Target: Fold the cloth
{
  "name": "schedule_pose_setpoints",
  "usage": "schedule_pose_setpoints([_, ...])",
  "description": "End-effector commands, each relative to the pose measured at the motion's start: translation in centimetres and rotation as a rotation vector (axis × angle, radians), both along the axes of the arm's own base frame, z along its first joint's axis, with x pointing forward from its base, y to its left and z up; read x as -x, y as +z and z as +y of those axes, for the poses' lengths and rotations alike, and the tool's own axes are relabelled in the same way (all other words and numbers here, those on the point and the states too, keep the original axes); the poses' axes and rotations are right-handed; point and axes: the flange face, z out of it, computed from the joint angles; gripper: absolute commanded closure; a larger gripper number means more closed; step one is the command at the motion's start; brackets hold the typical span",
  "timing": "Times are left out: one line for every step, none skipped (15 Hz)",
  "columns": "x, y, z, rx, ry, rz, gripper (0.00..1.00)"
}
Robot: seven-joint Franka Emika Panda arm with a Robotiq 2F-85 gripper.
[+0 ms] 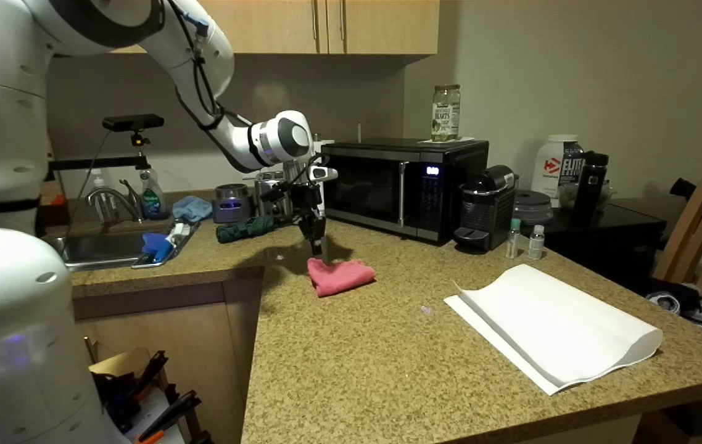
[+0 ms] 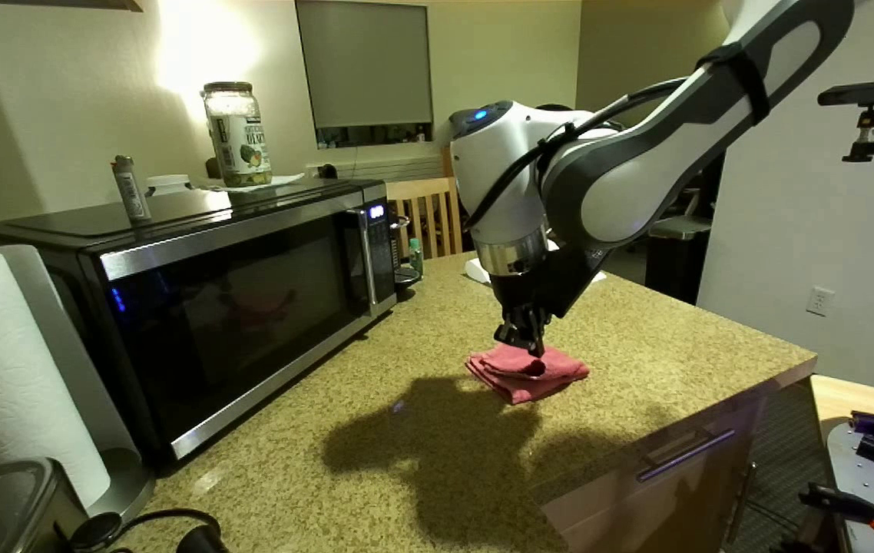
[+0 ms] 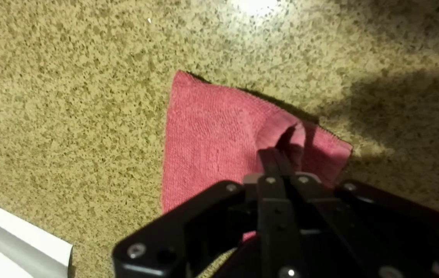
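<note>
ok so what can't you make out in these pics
- Wrist view: lower part of the pink cloth, mostly behind the claw.
- In an exterior view: much of the white sheet, behind the arm.
- In an exterior view: left side of the paper roll, cut by the edge.
- In an exterior view: any print on the small white-capped bottle, too small.

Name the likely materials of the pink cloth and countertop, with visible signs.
Pink cloth: matt woven fabric, perhaps cotton; fine ribbed texture shows in the wrist view.
Countertop: somewhat glossy stone or laminate, unclear which; speckled, with a bright reflection.

The claw (image 2: 534, 349) hovers above the cloth (image 2: 560, 370) (pink, layered).
</note>
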Motion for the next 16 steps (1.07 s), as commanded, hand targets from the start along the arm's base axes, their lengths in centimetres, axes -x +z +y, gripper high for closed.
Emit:
schedule_pose_setpoints([0.4, 0.0, -0.6, -0.012, 0.032, -0.009, 0.7])
schedule_pose_setpoints([0.4, 0.0, -0.7, -0.012, 0.031, -0.008, 0.64])
schedule_pose_setpoints([0.5, 0.0, -0.8, -0.008, 0.027, -0.006, 0.57])
schedule_pose_setpoints([0.5, 0.0, -0.9, -0.007, 0.023, -0.005, 0.52])
schedule_pose_setpoints([0.5, -0.1, -1.0, -0.006, 0.017, -0.003, 0.44])
schedule_pose_setpoints([0.5, -0.1, -1.1, -0.005, 0.009, 0.0, 0.38])
schedule_pose_setpoints([0.5, -0.2, -1.2, -0.008, 0.005, 0.0, 0.31])
schedule_pose_setpoints([0.5, -0.3, -1.4, -0.01, 0.004, 0.0, 0.26])
schedule_pose_setpoints([0.5, -0.5, -1.5, -0.01, 0.002, -0.001, 0.19])
schedule_pose_setpoints([0.5, -0.6, -1.7, -0.01, -0.004, 0.003, 0.12])
schedule_pose_setpoints([0.5, -0.9, -2.0, -0.01, -0.009, 0.006, 0.05])
schedule_pose_setpoints([0.5, -1.2, -2.2, -0.014, -0.014, 0.009, 0.02])
schedule_pose_setpoints([0.6, -1.5, -2.4, -0.018, -0.019, 0.011, 0.0])
schedule_pose_setpoints([0.6, -1.8, -2.6, -0.023, -0.025, 0.013, 0.36])
schedule_pose_setpoints([0.6, -2.1, -2.8, -0.026, -0.033, 0.015, 0.33])
schedule_pose_setpoints([0.7, -2.3, -3.0, -0.03, -0.036, 0.016, 0.34])
